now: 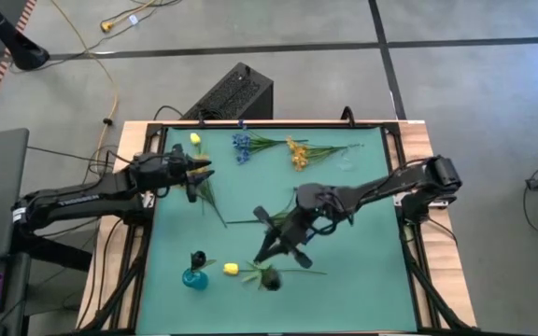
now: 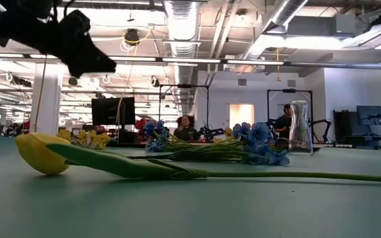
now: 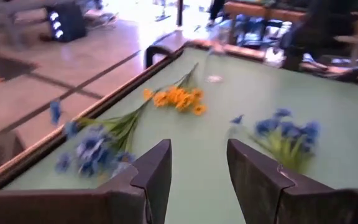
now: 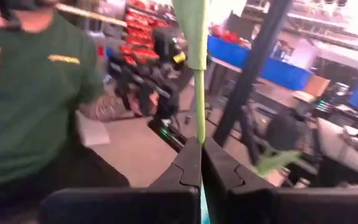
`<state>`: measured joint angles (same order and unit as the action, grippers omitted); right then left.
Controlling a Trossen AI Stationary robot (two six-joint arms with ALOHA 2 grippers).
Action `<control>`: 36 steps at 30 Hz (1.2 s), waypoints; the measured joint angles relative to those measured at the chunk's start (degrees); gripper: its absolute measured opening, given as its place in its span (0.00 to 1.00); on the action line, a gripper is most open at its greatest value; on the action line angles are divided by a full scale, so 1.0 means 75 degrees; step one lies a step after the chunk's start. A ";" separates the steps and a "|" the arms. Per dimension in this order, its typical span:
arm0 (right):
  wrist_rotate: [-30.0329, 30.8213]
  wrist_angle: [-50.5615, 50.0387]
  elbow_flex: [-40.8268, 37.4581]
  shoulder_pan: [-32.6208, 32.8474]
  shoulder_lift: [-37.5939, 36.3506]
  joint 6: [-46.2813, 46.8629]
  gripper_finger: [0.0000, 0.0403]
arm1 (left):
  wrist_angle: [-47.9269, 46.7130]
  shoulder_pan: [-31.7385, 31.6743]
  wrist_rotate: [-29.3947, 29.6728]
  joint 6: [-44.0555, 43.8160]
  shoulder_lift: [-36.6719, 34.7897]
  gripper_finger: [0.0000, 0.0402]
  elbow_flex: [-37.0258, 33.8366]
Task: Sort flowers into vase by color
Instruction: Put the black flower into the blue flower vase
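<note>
Pinching a green flower stem (image 4: 199,99), your right gripper (image 4: 201,163) is hovering mid-frame; your left gripper (image 3: 197,177) is gaping open, the clear vase (image 2: 299,127) standing empty.

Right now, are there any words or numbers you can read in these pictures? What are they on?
None can be read for sure.
Left arm: pale lettering along it, too small to read.
Green shirt of a person behind the table: a small yellow chest logo, too blurred to read.
Dark screen in the room behind: no text can be made out.
The flowers, the vases and the green table show no labels.
</note>
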<state>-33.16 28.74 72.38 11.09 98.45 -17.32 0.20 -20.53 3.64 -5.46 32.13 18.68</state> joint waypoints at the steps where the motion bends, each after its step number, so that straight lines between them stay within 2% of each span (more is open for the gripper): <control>1: -0.0011 0.0600 0.0010 0.0080 0.0217 0.0174 0.06 | 0.0197 0.0038 0.0207 -0.0090 0.0036 0.36 -0.0124; 4: -0.0010 0.1977 0.0159 0.0214 0.0799 0.0734 0.05 | 0.0851 0.0153 0.0818 -0.0291 0.0078 0.36 -0.0572; 6: 0.0082 0.2614 0.0564 0.0242 0.1374 0.1122 0.05 | 0.1396 0.0250 0.0905 -0.0380 0.0099 0.36 -0.0871; 10: 0.0416 0.2804 0.1528 0.0266 0.2278 0.1571 0.05 | 0.1902 0.0456 0.0897 -0.0235 0.0116 0.36 -0.1433; 16: 0.0725 0.2712 0.2878 0.0368 0.3369 0.1237 0.05 | 0.1840 0.0460 0.0911 -0.0087 0.0111 0.36 -0.1422; 22: 0.1421 0.2614 0.3397 0.0406 0.3932 0.1000 0.05 | 0.1788 0.0462 0.0425 -0.0159 0.0109 0.36 -0.1420; 28: 0.1899 0.2623 0.3465 0.0563 0.4037 0.0766 0.05 | 0.1764 0.0465 0.0375 -0.0207 0.0109 0.36 -0.1419; 36: 0.2939 0.2461 0.3465 0.0922 0.4037 -0.0467 0.05 | 0.1770 0.0462 0.0387 -0.0247 0.0107 0.36 -0.1419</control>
<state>-11.11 47.20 98.37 18.01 128.73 -20.83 13.47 -17.06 6.55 -7.31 32.93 8.03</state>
